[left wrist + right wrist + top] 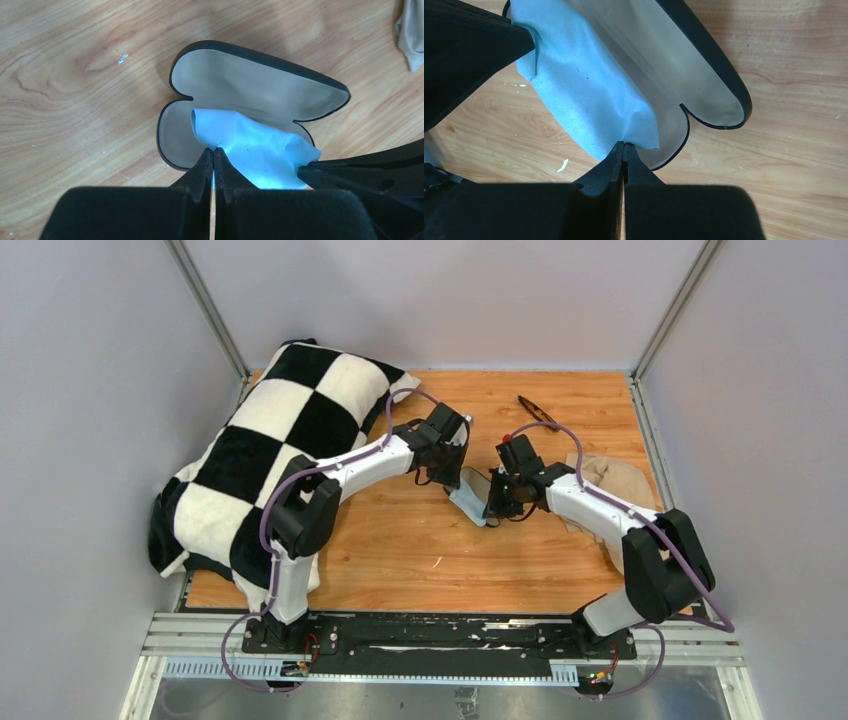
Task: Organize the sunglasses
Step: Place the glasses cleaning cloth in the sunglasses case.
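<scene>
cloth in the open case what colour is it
Light blue; the cloth shows best in the left wrist view, draped in the open case.

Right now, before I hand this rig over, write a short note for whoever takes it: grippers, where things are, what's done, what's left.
Left gripper: shut on one edge of the blue cloth.
Right gripper: shut on the cloth's opposite edge.
Case: open at the middle of the table, with the cloth draped across its lower half.
Sunglasses: on the far side of the table, apart from the case, untouched.
Done: case open, cloth gripped by both arms.
Left: probably settle the cloth, put the sunglasses in the case and close it.
</scene>
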Available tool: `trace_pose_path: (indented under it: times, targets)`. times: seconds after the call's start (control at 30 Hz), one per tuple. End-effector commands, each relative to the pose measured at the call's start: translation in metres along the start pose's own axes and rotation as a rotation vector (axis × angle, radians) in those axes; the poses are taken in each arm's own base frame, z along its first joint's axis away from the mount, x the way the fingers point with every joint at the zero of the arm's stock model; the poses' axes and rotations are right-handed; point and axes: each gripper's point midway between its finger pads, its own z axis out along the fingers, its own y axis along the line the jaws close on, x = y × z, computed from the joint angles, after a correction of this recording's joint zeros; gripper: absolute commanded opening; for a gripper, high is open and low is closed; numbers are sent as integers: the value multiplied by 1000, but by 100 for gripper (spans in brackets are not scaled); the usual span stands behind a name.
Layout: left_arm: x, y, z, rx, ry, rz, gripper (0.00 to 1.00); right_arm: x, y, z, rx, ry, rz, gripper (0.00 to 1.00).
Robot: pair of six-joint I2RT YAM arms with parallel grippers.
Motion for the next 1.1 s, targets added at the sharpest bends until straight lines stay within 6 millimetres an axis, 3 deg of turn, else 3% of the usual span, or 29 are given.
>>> trace_pose_path:
  times: [0.0,0.43,0.67,1.07]
  targets:
    - [13,11,7,-5,40,26,0,-4,-4,5,7,-4,-13,0]
    - [62,18,14,33,117,-23,0,5,-16,28,33,51,-99,0]
    - [62,18,9,36,73,-45,0,11,-27,33,56,50,-138,0]
    - [62,35,9,-37,37,-12,0,-5,-35,35,101,-13,-220,0]
